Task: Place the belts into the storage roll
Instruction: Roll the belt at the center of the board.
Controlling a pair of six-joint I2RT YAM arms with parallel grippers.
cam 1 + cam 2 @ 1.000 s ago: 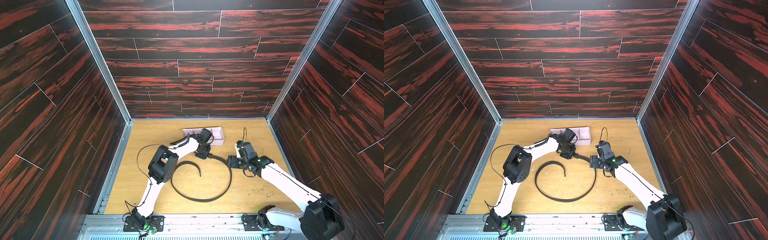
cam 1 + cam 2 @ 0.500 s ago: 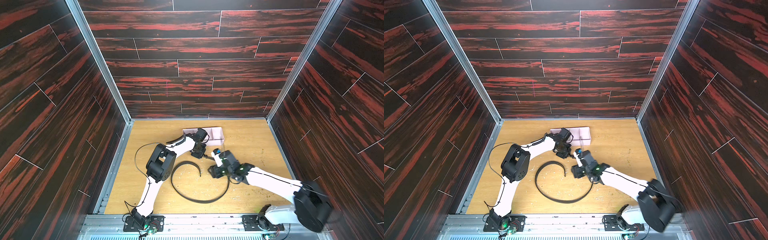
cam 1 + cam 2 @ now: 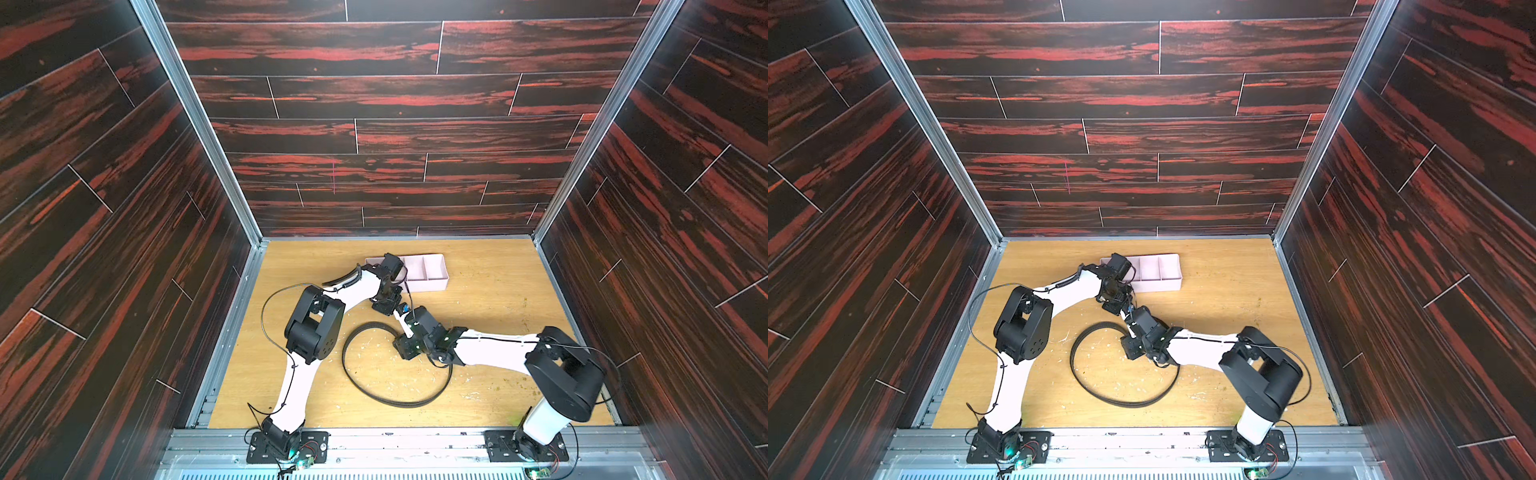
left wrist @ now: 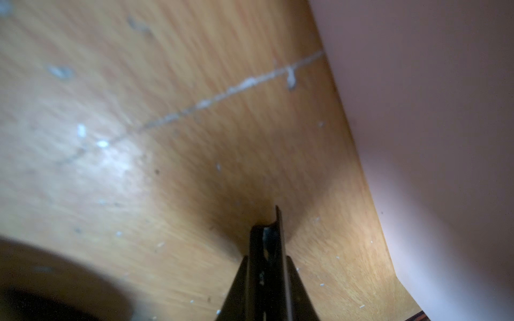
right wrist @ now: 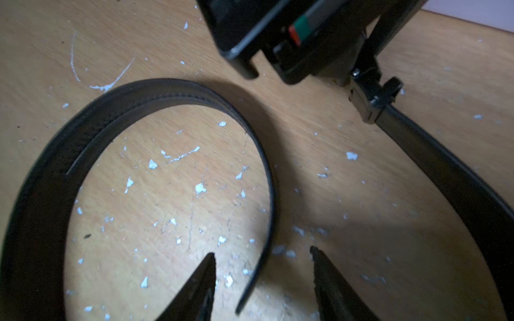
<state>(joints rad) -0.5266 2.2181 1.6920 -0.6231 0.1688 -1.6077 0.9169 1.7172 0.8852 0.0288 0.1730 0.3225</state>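
Black belt [image 5: 155, 91]: open loop, on edge, on desk [image 3: 498, 291], outside pink divided tray [image 3: 432, 286]. Left gripper [image 4: 267, 258]: clamped on buckle [image 5: 370, 100], beside tray. Right gripper [image 5: 262, 255]: part open, astride tapered tip [image 5: 250, 291], empty. Risk: springy strap slips on closing; crowded grippers may collide.

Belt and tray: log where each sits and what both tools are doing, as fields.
belt: loose loop on the table, outside the tray
buckle end: held in the shut left tool, near the tray
tip end: between the open jaws of the right tool, not gripped
tray: no belt in the compartments that show
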